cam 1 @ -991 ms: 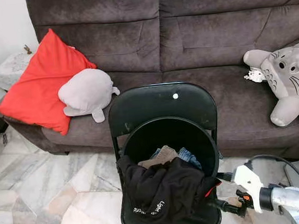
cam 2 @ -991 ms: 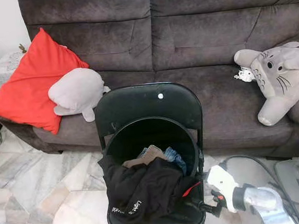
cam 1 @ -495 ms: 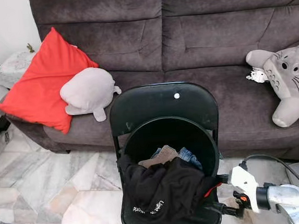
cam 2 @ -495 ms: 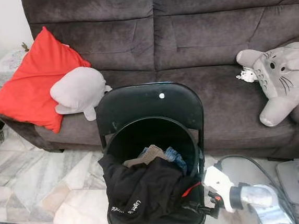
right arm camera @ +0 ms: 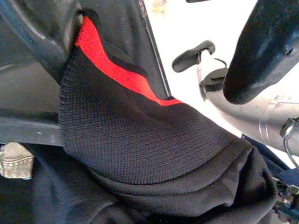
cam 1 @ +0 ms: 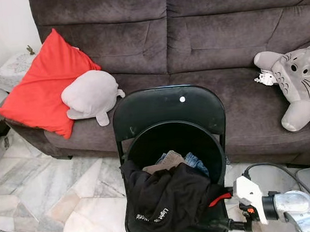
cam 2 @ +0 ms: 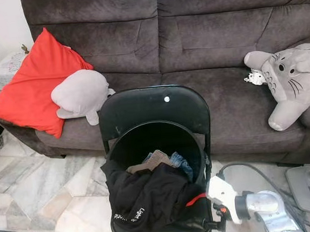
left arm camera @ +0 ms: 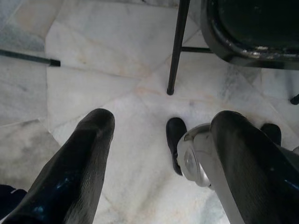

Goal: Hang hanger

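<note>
Garment: black garment [cam 1: 170, 201] with white lettering, draped over the front rim of the black basket [cam 1: 172, 126], lying as it did a second ago.
Basket: on the seat of the black folding chair [cam 1: 168, 106], with a tan piece and some denim showing inside behind the garment.
Hanger: I cannot tell where it lies; the heap of clothes shows me none.
Right gripper [cam 1: 227, 212]: mine, low at the chair's right front corner, closer in to the garment than a second ago, with the white wrist now just beside the seat edge.
Right fingers [right arm camera: 266, 42]: spread, not pinching; the garment's red-trimmed edge [right arm camera: 117, 70] lies close before them in the wrist view.
Left gripper [left arm camera: 161, 119]: hanging idle above the marble floor [cam 1: 41, 185].
Left fingers [left arm camera: 88, 154]: wide apart, holding nothing; a chair leg [left arm camera: 176, 46] and my dark foot [left arm camera: 175, 140] show past them.
Behind the chair: dark sofa [cam 1: 219, 40] with a red cushion [cam 1: 44, 87] and a grey plush [cam 1: 90, 93] on its left, and a grey big-eyed plush [cam 1: 298, 76] on its right.
View: shifted a little since the earlier frame; the sofa things keep their places.
</note>
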You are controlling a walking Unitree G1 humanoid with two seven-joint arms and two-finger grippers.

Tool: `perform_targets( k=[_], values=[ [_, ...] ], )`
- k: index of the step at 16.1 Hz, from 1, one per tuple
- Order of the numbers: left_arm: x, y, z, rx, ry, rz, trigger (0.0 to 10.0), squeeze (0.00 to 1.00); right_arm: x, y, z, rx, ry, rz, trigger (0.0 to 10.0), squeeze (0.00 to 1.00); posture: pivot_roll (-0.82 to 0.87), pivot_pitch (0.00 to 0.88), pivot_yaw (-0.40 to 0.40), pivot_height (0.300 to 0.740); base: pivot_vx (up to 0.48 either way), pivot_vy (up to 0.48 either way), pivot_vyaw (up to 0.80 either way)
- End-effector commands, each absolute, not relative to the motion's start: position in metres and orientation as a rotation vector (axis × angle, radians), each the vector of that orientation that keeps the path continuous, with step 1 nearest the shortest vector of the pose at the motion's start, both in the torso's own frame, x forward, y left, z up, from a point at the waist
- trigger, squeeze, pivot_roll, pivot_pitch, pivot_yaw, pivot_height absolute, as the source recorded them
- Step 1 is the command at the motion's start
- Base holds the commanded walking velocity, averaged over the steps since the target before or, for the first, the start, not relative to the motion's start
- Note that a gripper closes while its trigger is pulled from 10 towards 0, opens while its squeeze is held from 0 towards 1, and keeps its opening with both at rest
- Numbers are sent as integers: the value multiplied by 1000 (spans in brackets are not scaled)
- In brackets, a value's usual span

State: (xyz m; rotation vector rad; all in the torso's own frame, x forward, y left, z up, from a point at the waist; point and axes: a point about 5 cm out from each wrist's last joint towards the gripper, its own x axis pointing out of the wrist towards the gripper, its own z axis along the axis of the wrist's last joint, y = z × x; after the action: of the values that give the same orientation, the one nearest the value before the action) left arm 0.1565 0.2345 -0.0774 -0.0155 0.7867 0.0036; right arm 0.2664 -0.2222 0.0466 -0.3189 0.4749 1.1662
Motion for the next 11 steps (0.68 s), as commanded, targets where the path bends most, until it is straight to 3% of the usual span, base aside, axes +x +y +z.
perform_targets(
  k=[1, 4, 5, 6, 11],
  values=[
    [149, 240, -80, -5, 821, 20, 10000, 0, 263, -215, 44, -327, 476, 1210, 10000, 0, -46, 128, 116, 721, 0, 0, 0],
    [150, 249, -77, -1, 821, 24, 10000, 0, 270, -213, 47, -344, 417, 1142, 10000, 0, -51, 122, 120, 721, 0, 0, 0],
    [147, 250, -78, -1, 827, 26, 10000, 0, 275, -213, 49, -368, 387, 1087, 6706, 0, -51, 121, 119, 721, 0, 0, 0],
    [146, 250, -78, -1, 833, 28, 10000, 0, 279, -213, 50, -385, 372, 1048, 0, 0, -52, 121, 119, 721, 0, 0, 0],
    [147, 244, -82, 3, 866, 34, 10000, 0, 280, -199, 47, -333, 328, 1052, 0, 0, -46, 125, 120, 721, 0, 0, 0]
  ],
)
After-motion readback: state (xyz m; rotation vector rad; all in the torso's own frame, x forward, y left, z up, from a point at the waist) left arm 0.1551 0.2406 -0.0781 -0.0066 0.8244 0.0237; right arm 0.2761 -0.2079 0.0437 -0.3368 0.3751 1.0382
